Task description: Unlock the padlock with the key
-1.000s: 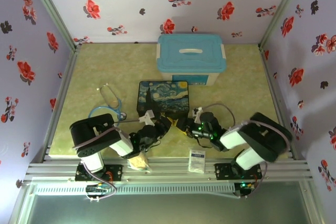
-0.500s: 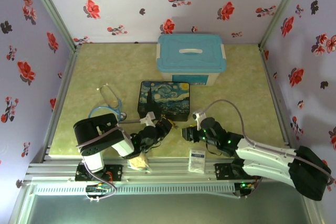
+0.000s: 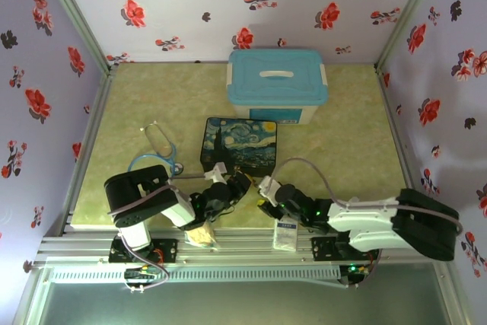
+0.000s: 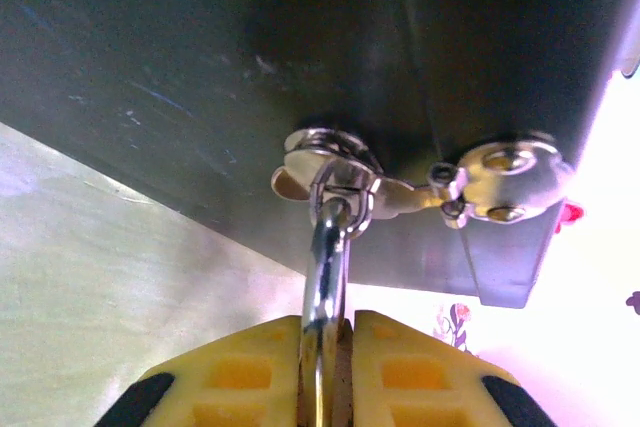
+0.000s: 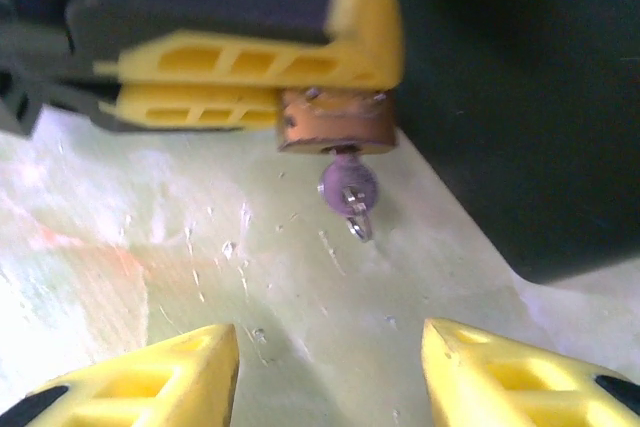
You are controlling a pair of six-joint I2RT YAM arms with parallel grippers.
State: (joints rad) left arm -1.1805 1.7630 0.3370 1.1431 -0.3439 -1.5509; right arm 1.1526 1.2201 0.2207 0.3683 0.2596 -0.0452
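Now, reading matter is thin: the white packet (image 3: 286,234) at the near edge carries a blue label, and the blue-lidded storage box (image 3: 278,81) has a blue sticker on its front, both too small to read. The painted box (image 3: 240,144) shows a swirling blue-and-yellow night sky. The bench (image 3: 152,97) is mottled yellow-green, scuffed up close, walled in by lilac panels (image 3: 228,5) dotted with red and dark flowers, a stethoscope (image 3: 156,146) lying to the left. Down front, the left tool (image 4: 328,347) is clamped on the padlock (image 5: 335,123), whose shackle runs through the painted box's silver hasp (image 4: 500,169). The key (image 5: 347,187) sits in the padlock's keyhole. The right tool (image 5: 328,332) gapes wide just short of it, holding nothing.
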